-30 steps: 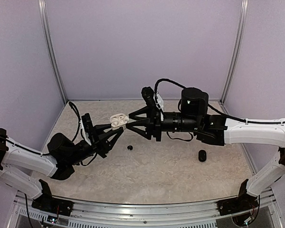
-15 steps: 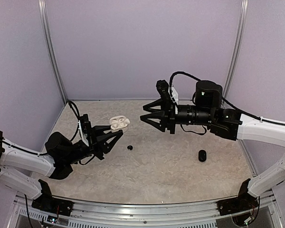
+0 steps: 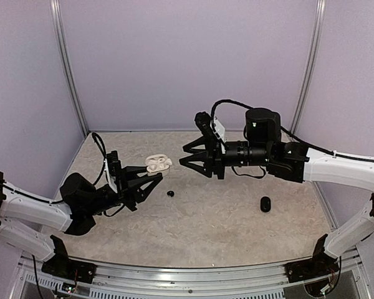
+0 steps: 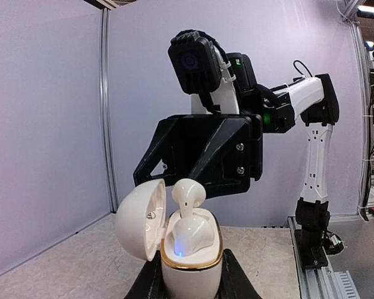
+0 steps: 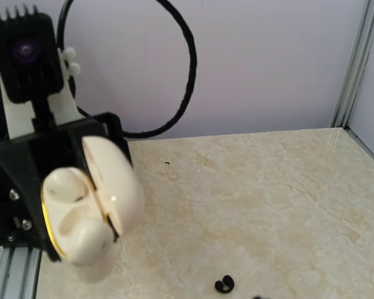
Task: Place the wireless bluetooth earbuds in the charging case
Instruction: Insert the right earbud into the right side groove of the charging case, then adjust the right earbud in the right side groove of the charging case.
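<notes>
The right tool (image 3: 182, 156) has swung back toward the white case (image 3: 158, 163), jaws parted and empty; the left tool (image 3: 153, 172) clamps that open case above the table (image 3: 224, 230), a white bud (image 4: 188, 215) standing proud inside. One black earbud (image 3: 170, 194) lies on the table beneath, seemingly nearer the left tool

Your right end effector (image 3: 181, 157) backed off
It left the white charging case (image 3: 158, 163), drew well back, then returned partway and now sits just apart.

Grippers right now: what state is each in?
Left gripper: closed on the open white charging case.
Right gripper: open, holding nothing.
</notes>
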{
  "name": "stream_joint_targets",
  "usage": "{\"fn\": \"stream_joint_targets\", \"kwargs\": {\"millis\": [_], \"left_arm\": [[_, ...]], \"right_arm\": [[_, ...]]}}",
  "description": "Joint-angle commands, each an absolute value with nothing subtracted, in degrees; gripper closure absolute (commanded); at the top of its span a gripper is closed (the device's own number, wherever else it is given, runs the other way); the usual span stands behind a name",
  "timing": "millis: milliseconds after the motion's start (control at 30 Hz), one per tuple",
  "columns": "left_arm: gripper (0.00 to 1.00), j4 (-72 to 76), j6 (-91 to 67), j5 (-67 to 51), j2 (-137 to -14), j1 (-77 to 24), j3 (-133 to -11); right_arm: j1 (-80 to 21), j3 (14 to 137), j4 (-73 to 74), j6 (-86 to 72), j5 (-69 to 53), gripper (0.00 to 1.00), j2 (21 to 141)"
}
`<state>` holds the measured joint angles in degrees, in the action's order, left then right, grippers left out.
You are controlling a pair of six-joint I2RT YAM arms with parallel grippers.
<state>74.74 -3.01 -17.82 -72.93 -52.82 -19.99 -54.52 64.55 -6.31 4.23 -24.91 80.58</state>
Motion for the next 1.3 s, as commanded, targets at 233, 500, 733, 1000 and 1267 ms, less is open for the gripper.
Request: {"fn": "stream_joint_targets", "kwargs": {"millis": [233,500,733,1000,1267], "left_arm": [[0.94,75.0,-3.1,-18.7,-73.6,-52.8,-22.0],[0.94,74.7,-2.9,-18.5,-74.3,-52.8,-22.2],[0.94,74.6,-3.0,-18.6,-74.4,-52.8,-22.3],[0.94,74.7,-3.1,-18.7,-74.5,-52.8,-22.3],[0.94,74.7,-3.1,-18.9,-74.9,-52.9,-22.5]], "right_arm": [[-54.4,67.1,-8.1,3.7,-28.0,0.54,82.6],[-54.4,67.0,-9.4,3.4,-30.1,0.54,82.9],[-54.5,67.3,-9.0,3.5,-30.7,0.54,83.7],[-54.5,67.1,-9.6,3.4,-31.6,0.53,83.6],[-54.8,67.6,-9.8,3.3,-32.0,0.54,83.9]]}}
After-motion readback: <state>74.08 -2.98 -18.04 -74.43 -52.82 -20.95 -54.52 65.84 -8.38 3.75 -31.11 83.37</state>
